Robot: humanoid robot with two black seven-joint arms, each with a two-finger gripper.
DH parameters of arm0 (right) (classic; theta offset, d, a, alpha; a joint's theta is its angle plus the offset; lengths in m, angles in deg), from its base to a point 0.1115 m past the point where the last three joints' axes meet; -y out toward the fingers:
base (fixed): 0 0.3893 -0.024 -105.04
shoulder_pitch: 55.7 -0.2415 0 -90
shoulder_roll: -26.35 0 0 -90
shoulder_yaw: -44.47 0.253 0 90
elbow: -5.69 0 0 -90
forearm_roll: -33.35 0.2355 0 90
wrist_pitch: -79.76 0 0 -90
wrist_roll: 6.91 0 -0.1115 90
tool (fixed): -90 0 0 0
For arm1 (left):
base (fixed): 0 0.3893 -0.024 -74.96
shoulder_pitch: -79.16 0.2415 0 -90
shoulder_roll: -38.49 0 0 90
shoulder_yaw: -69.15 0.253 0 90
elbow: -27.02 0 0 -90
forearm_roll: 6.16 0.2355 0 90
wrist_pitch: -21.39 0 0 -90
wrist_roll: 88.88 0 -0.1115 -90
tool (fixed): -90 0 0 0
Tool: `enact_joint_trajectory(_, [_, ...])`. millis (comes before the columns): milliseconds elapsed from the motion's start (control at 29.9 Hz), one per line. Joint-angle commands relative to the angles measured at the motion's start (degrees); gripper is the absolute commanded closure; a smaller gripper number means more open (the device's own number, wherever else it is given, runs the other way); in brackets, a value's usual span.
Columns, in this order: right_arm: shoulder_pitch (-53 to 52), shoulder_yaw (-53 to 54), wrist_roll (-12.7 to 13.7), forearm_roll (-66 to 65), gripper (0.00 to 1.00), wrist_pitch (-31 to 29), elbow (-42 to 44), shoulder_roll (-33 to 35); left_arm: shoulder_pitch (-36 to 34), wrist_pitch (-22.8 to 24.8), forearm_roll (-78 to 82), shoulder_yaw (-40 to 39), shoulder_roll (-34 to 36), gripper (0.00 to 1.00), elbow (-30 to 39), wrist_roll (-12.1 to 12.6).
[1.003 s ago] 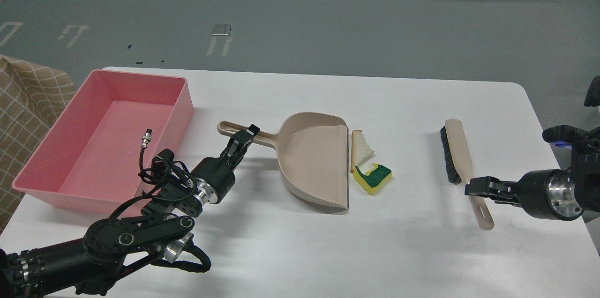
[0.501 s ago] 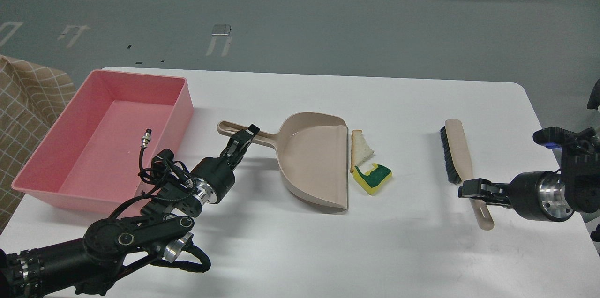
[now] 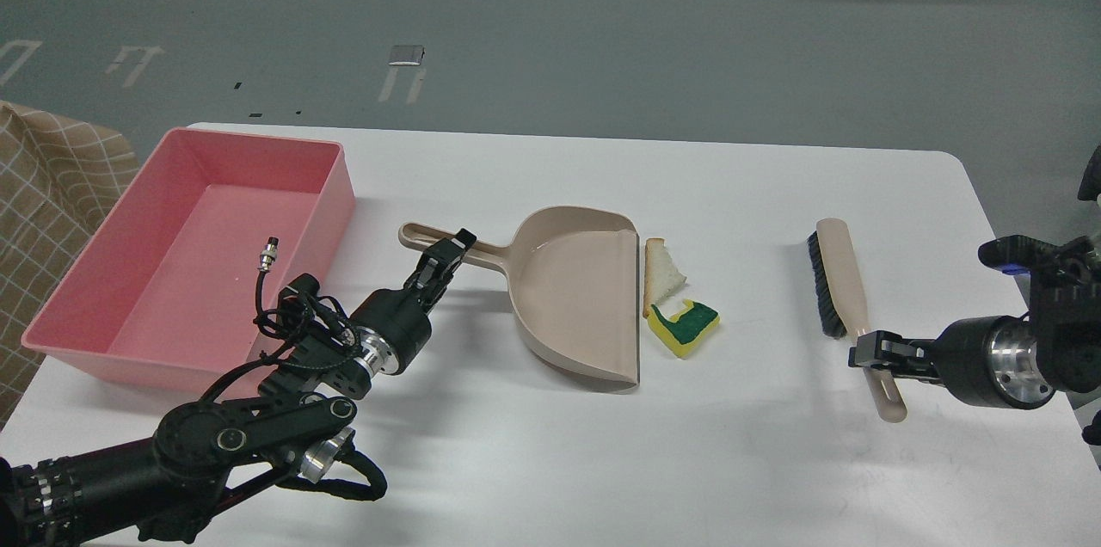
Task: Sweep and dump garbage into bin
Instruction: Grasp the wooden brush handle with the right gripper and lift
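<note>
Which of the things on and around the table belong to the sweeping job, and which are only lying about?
For the job: bread slice, yellow sponge, dustpan, brush, pink bin, left gripper at the dustpan handle, right gripper at the brush handle.

Lying about: checked cloth beside the table.

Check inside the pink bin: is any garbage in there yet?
No. The pink bin shows only its bare floor; the bread slice and sponge lie on the table. My left arm covers its near corner.
</note>
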Motion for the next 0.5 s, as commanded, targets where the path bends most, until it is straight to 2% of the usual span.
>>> enact_joint_trajectory(0, [0.0, 0.0, 0.0, 0.0, 0.57, 0.0, 0.0, 0.0, 0.0, 0.0, 0.0, 0.0, 0.0, 1.0, 0.0, 0.0])
enact_joint_trajectory(234, [0.0, -0.1, 0.0, 0.1, 0.61, 0.0, 0.1, 0.0, -0.2, 0.0, 0.0, 0.0, 0.0, 1.0, -0.1, 0.0])
enact_joint_trajectory(368, [0.0, -0.1, 0.0, 0.1, 0.69, 0.0, 0.1, 0.0, -0.2, 0.0, 0.0, 0.0, 0.0, 1.0, -0.1, 0.0])
enact_joint_trajectory(435, [0.0, -0.1, 0.0, 0.1, 0.76, 0.0, 0.1, -0.1, -0.1, 0.0, 0.0, 0.0, 0.0, 1.0, -0.2, 0.0])
enact_joint_trajectory(468, [0.0, -0.1, 0.1, 0.1, 0.76, 0.0, 0.1, -0.1, -0.1, 0.0, 0.0, 0.0, 0.0, 1.0, -0.2, 0.0])
